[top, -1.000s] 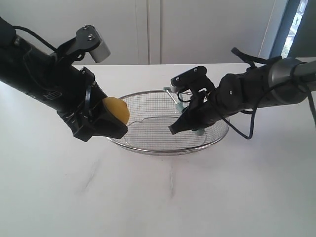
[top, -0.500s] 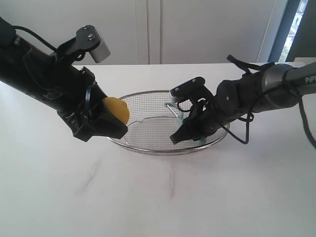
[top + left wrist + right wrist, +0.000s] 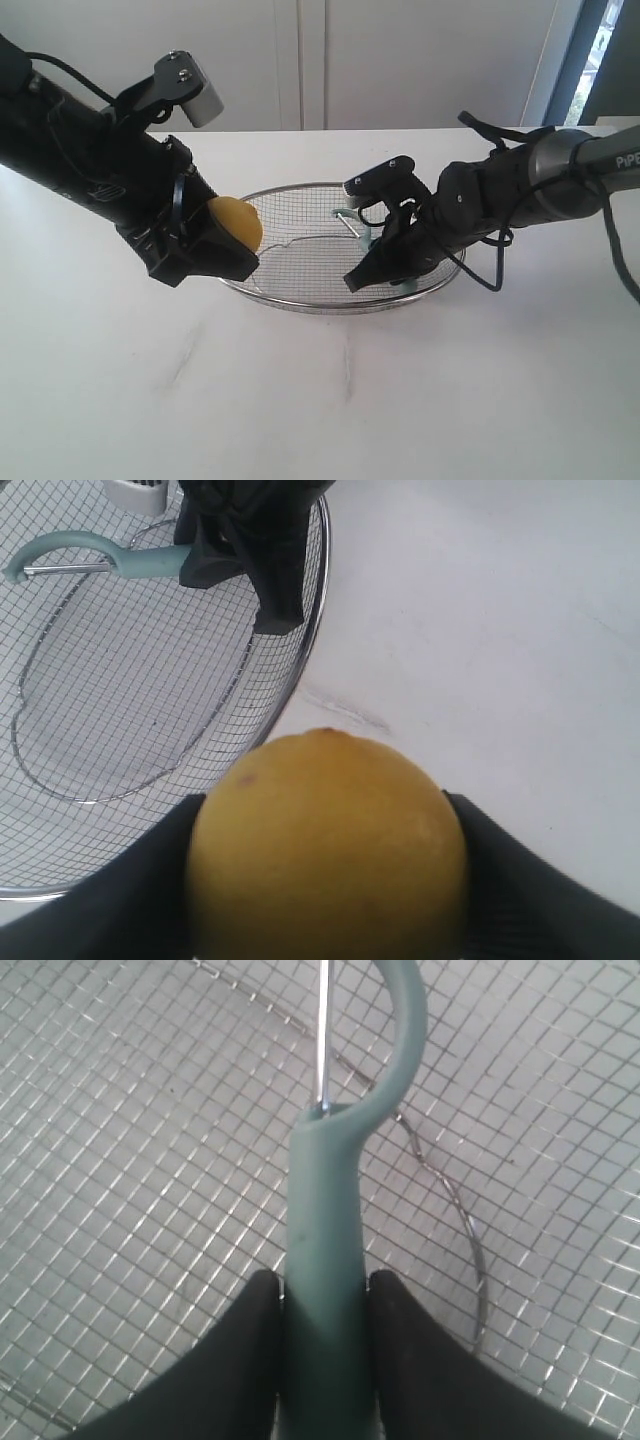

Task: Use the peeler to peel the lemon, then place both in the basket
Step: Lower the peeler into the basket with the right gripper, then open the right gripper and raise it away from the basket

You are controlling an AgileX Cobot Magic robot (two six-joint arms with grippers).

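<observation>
The right claw [image 3: 322, 1305] is closed partway on the pale teal handle of the peeler [image 3: 322, 1210], one black finger pressing each side, with the blade head pointing away from it. Directly beneath this claw is the wire mesh of the basket [image 3: 335, 308]. I cannot tell whether the peeler touches the wire.

The left claw [image 3: 215, 252] stands wide and grips the lemon [image 3: 325, 860] between its pads. It hangs just outside the basket's rim, on the side away from the right claw, above the table [image 3: 320, 400].

The lemon skin that shows looks whole and yellow, with no bared flesh or peel strip in sight, so how far the peeling went cannot be judged. As I read it, the peeler is nearly delivered and wants only release — the lemon is not yet in.

The only writing is "PiPE", cut by the frame edge, on the right arm [image 3: 560, 172].
</observation>
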